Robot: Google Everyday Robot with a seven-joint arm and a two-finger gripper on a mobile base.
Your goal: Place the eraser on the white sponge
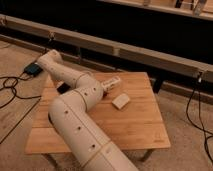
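A white robot arm (75, 125) fills the lower middle of the scene, rising from the bottom edge over a square wooden table (137, 130). It bends at a wide joint near the table's centre. A second section runs from that joint up and left, towards the table's far left corner.

The end effector (112, 83) is a dark piece, mostly hidden behind the arm. It hangs from the far left end of the arm, above the far half of the table, and points down. It is part open; whether it is holding something cannot be told.

The white sponge (121, 101) is a flat cream rectangle lying on the table. It sits just beside a pale, elongated object, slightly nearer the camera and to its right, and does not appear to touch it.

The eraser cannot be picked out.

To the left of the end effector, off the table, a small dark box (32, 69) lies on the floor with black cables (10, 82) curling near it. Behind the end effector, past the table's far edge, a long pale rail (130, 50) crosses the scene. Another cable (191, 107) hangs well to the right.
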